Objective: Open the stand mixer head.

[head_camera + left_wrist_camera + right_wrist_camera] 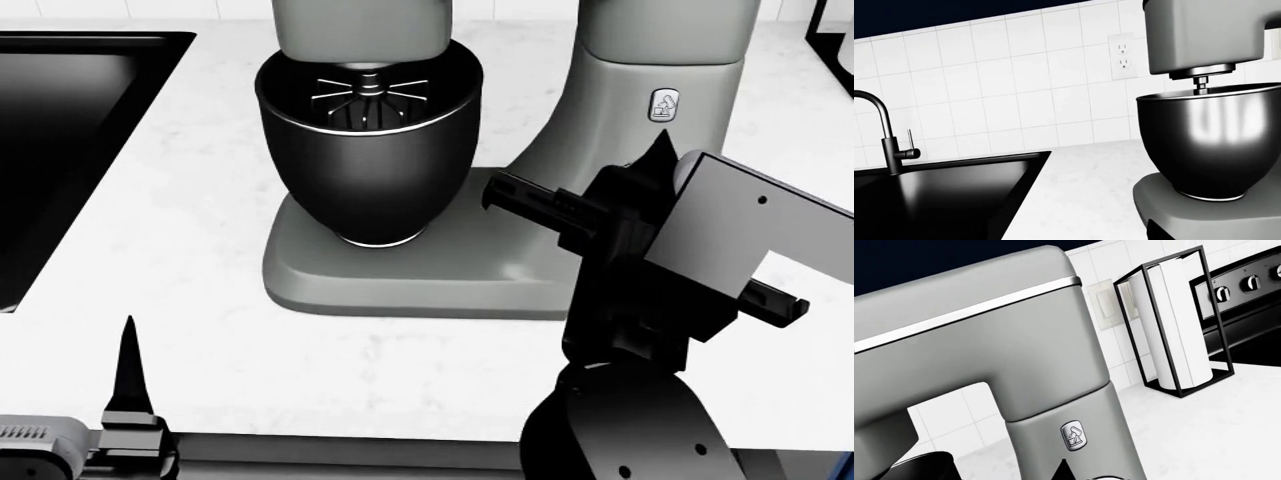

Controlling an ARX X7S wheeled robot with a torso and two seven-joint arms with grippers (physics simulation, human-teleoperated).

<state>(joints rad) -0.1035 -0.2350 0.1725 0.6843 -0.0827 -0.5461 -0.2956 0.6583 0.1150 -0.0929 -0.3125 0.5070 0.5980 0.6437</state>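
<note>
The grey stand mixer head (360,25) sits lowered over the dark glossy bowl (367,160), with its wire whisk (367,95) inside. The head also shows in the left wrist view (1207,35) and the right wrist view (974,340). The grey column (641,100) rises from the base (400,275). My right gripper (658,152) is shut and empty, its tip just in front of the column (1074,440); it shows as one black point (1066,471). My left gripper (130,380) is low at the counter's front left, open and empty, far from the mixer.
A black sink (54,130) lies left of the mixer, with a black faucet (884,135) behind it. A wall outlet (1123,55) is on the tiles. A paper towel holder (1181,325) and a stove (1247,305) stand to the right. The counter's front edge (400,435) is near.
</note>
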